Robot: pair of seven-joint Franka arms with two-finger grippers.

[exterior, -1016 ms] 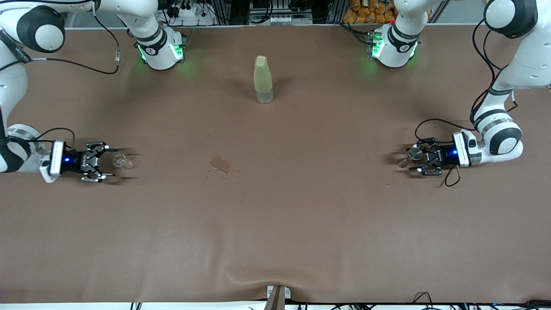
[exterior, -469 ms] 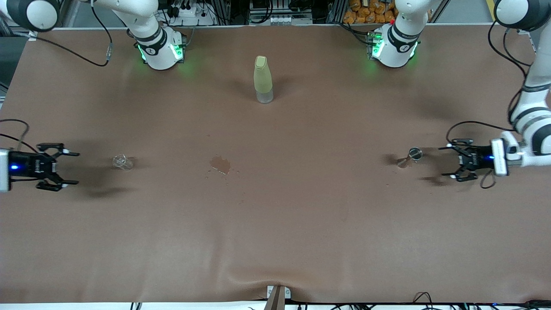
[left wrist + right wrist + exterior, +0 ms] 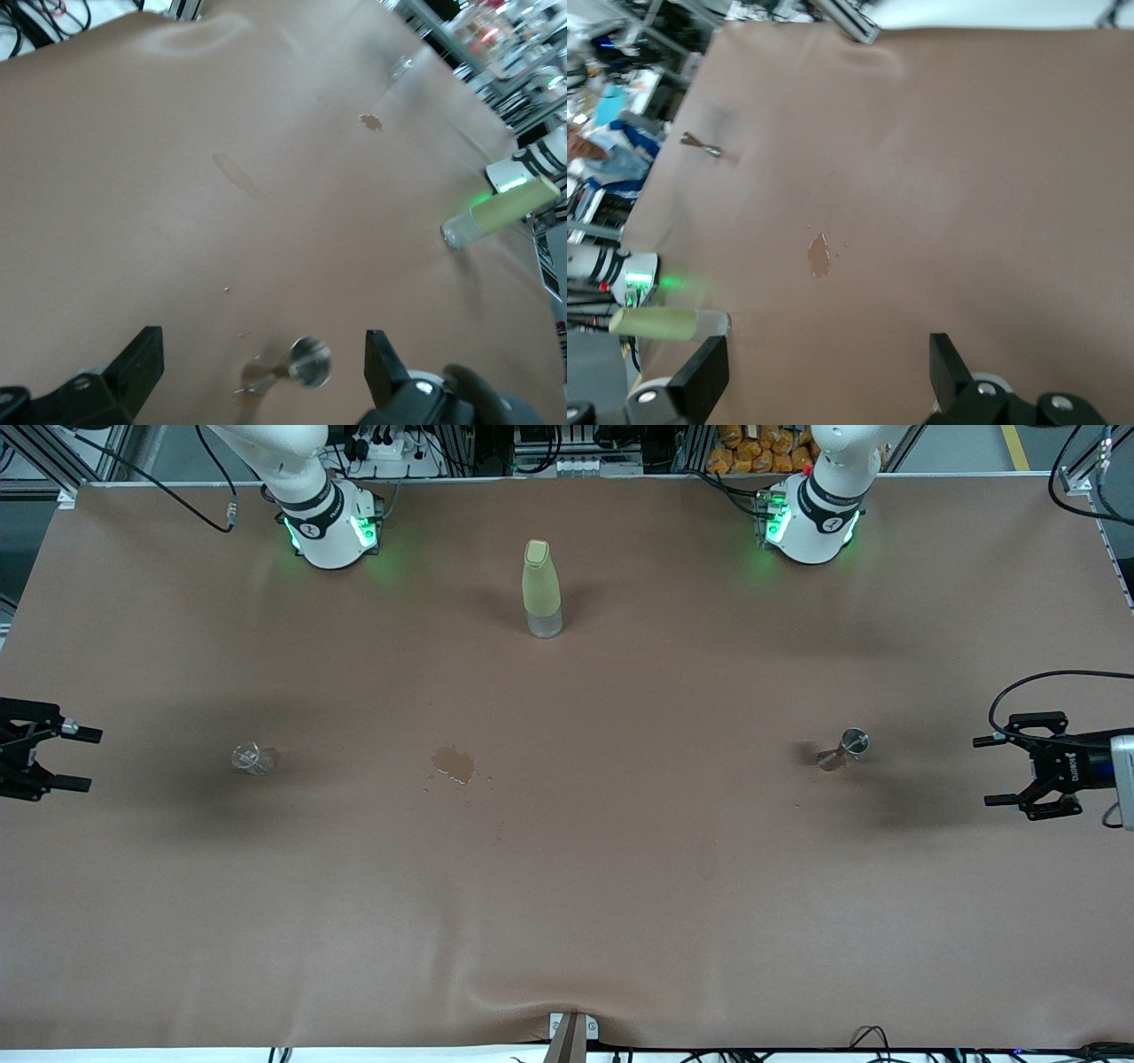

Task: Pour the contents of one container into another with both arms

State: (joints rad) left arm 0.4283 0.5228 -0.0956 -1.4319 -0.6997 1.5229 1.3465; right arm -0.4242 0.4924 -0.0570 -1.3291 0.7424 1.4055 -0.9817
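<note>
Your left gripper (image 3: 999,771) is wide open and empty, over the table's edge at the left arm's end. Straight out from its fingertips, toward the table's middle, stands the small metal jigger (image 3: 843,749); in the left wrist view it sits between the two open fingers (image 3: 133,367) as jigger (image 3: 297,365), but clear of them. It leans or looks tilted from the front camera; I can't tell if anything is in it.

Your right gripper (image 3: 66,759) mirrors that: spread fully, holding nothing, at the right arm's end. In line with it, well apart, is the small clear glass (image 3: 252,758). Contents not readable; it looks empty.

Each arm is nearer its own vessel, so no crossover is needed.

Between the two vessels is a small brown spill (image 3: 454,763) on the table (image 3: 620,886), closer to the glass. A yellow-green bottle (image 3: 541,589) stands upright between the two bases, capped, well clear of both grippers. My read: both vessels are set down and released.
</note>
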